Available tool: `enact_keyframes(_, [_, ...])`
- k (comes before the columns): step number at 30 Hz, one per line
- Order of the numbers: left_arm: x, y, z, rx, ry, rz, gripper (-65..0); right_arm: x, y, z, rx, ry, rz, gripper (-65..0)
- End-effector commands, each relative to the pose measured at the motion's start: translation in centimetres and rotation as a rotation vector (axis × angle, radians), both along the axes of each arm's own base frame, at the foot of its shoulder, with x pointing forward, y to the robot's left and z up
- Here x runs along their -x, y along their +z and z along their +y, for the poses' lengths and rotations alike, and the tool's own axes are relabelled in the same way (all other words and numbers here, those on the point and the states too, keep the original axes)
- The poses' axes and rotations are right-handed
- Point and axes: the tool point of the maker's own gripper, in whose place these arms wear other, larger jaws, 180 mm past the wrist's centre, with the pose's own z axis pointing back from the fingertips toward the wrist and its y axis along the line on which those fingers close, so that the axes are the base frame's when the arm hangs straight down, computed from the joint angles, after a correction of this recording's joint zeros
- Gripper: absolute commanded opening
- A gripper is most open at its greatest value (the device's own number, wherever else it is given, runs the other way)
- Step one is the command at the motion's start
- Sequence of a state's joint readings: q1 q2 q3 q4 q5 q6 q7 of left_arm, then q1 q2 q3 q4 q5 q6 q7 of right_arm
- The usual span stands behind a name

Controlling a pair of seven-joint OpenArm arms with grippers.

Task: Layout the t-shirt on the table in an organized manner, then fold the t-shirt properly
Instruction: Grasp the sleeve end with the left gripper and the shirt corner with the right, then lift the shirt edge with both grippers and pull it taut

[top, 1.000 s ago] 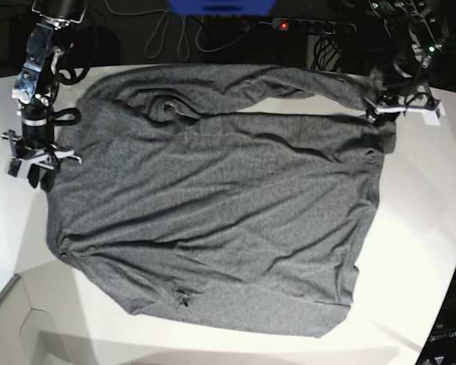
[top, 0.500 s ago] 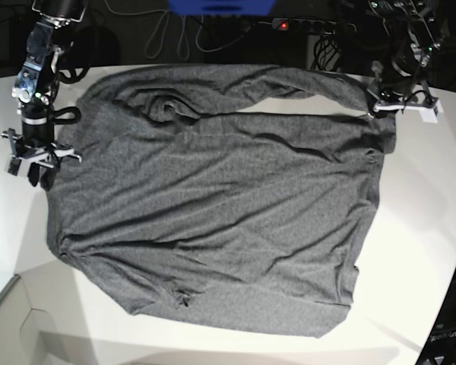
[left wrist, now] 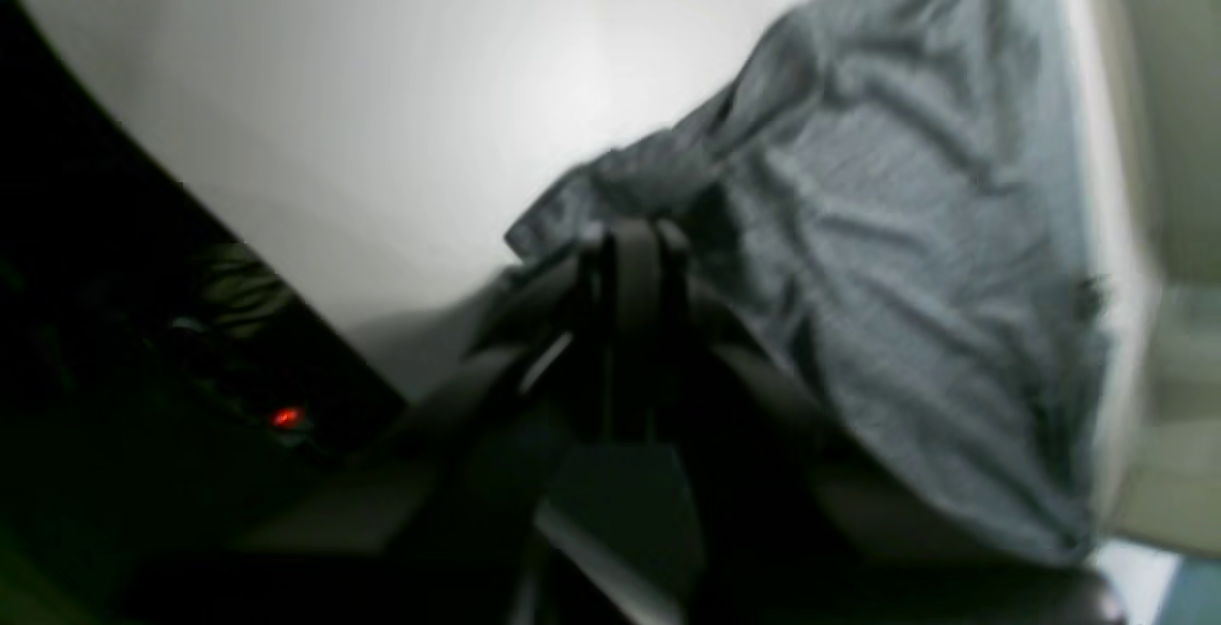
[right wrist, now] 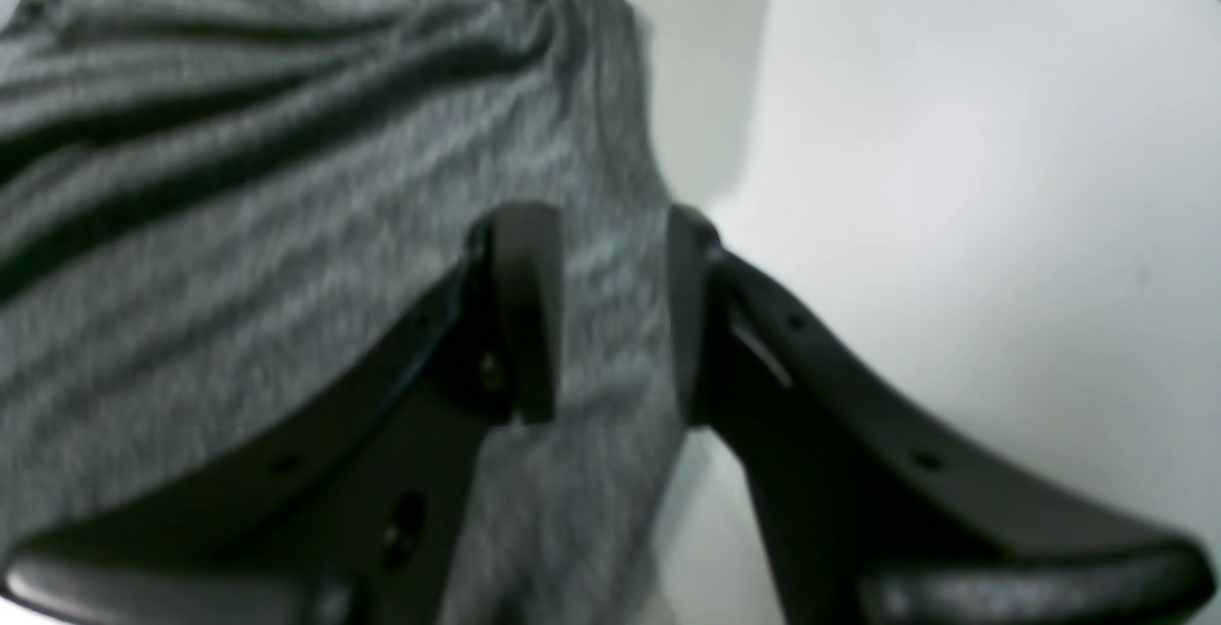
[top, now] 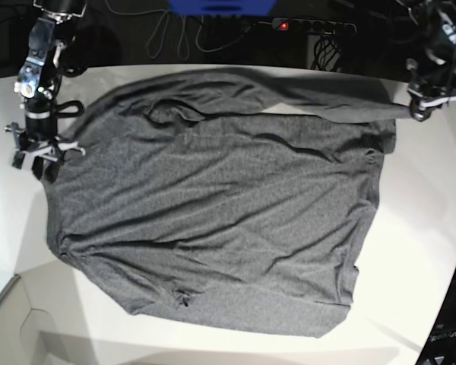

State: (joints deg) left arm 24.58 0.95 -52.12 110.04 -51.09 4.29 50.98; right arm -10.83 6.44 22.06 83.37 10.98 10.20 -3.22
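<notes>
shirt [top: 213,205]: spread flat on desk [top: 433,228]
left claw [top: 418,112]: pinching shirt's sleeve end
right claw [top: 42,156]: spread, straddling shirt's edge

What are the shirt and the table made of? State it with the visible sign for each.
Shirt: looks like soft knit fabric, heathered dark grey and matte; it drapes in wrinkles and shows a fine flecked texture in the right wrist view. The fibre cannot be told.
Table: smooth, hard white surface, probably laminate or painted board; faint sheen, no grain.
</notes>
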Motion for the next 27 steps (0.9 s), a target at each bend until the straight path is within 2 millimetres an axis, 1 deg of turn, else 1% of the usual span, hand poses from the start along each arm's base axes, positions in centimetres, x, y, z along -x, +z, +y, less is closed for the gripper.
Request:
enact_keyframes(1, [0.0,1.5,1.0,-0.022,0.02,-0.046,-64.8,-0.7,1.6,0.4,0.013,0.014,-0.056,-45.1])
enact_keyframes(3, [0.0,2.1,1.8,-0.022,0.046,-0.071,-64.8,-0.2,1.3,1.5,0.009,0.037,-0.045,-45.0])
enact_keyframes(5, [-0.2,2.4,2.0,-0.023,0.054,-0.082,-64.8,0.3,1.2,3.2,-0.003,0.071,-0.043,-45.0])
enact_keyframes(8, [-0.2,2.4,1.9,-0.016,0.051,-0.084,-64.8,1.4,2.0,5.7,-0.007,0.128,-0.048,-44.9])
enact_keyframes(10, [-0.2,2.3,1.7,-0.01,0.05,-0.084,-64.8,2.0,3.1,7.0,-0.003,0.162,-0.066,-44.9])
enact_keyframes(12, [-0.1,2.1,1.5,-0.005,0.051,-0.081,-64.8,3.0,3.8,8.5,-0.004,0.199,-0.07,-44.9])
enact_keyframes(14, [0.0,2.0,1.6,-0.004,0.052,-0.077,-64.8,4.1,3.7,10.0,-0.013,0.242,-0.053,-44.8])
enact_keyframes(15, [0.0,1.9,1.6,-0.005,0.053,-0.073,-64.8,4.7,3.5,11.0,-0.023,0.266,-0.041,-44.1])
enact_keyframes(17, [0.1,1.8,1.6,-0.004,0.054,-0.07,-64.8,5.9,2.6,12.6,-0.048,0.302,-0.008,-39.1])
enact_keyframes(19, [0.0,1.8,1.5,-0.002,0.049,-0.069,-64.8,6.8,1.7,13.9,-0.069,0.331,0.024,-34.0])
enact_keyframes(21, [-0.1,1.4,0.9,0.017,0.019,-0.05,-64.8,7.8,0.5,14.9,-0.061,0.361,0.067,-30.8])
enact_keyframes(25, [-0.1,1.1,0.3,0.041,0.005,-0.04,-64.8,8.9,-1.7,15.9,-0.061,0.392,0.132,-30.7])
enact_keyframes(27, [-0.1,1.1,0.2,0.041,0.003,-0.038,-64.8,9.3,-2.6,15.8,-0.049,0.395,0.16,-30.6])
